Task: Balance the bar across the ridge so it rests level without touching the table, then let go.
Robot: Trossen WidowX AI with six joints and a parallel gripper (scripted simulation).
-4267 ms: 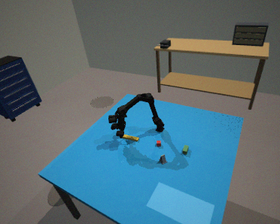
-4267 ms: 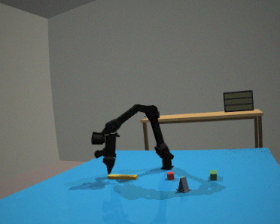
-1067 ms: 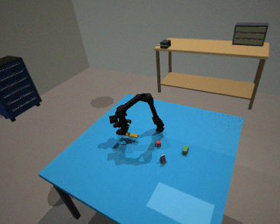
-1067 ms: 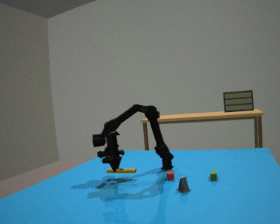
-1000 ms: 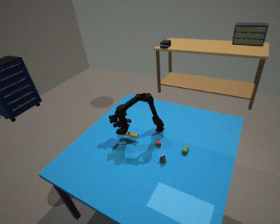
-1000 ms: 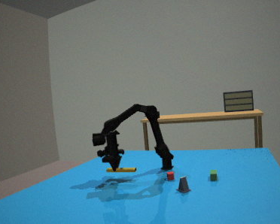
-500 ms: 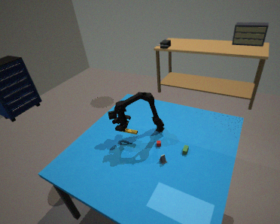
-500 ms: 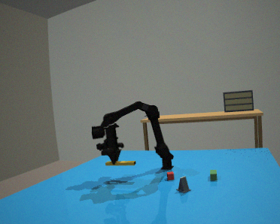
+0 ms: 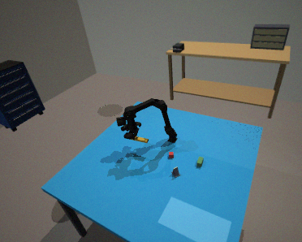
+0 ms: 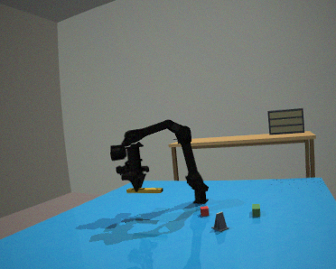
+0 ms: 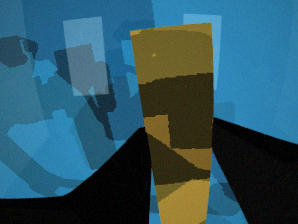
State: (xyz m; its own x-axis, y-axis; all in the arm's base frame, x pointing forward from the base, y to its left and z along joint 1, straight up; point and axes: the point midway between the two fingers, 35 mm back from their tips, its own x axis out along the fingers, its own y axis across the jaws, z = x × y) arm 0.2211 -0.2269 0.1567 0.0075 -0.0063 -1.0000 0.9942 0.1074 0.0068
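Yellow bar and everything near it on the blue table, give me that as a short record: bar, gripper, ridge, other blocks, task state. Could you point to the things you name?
bar: yellow bar (image 9: 141, 140) (image 10: 152, 190) (image 11: 175, 55), held up off the blue table (image 9: 112, 203) (image 10: 170, 253), looks roughly level
gripper: gripper (image 9: 133, 138) (image 10: 137, 190) (image 11: 177, 129), closed on the bar
ridge: grey ridge (image 9: 175, 171) (image 10: 220, 221), upright on the table, nothing on top
other blocks: red block (image 9: 171, 155) (image 10: 204, 211); green block (image 9: 200, 162) (image 10: 256, 210)
task state: bar not on the ridge

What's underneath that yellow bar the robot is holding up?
Below the yellow bar, gripped by the gripper, there is a gap, then the blue tabletop with shadows across it. In the wrist view, the bar covers part of the tabletop, so I can't tell what is there.
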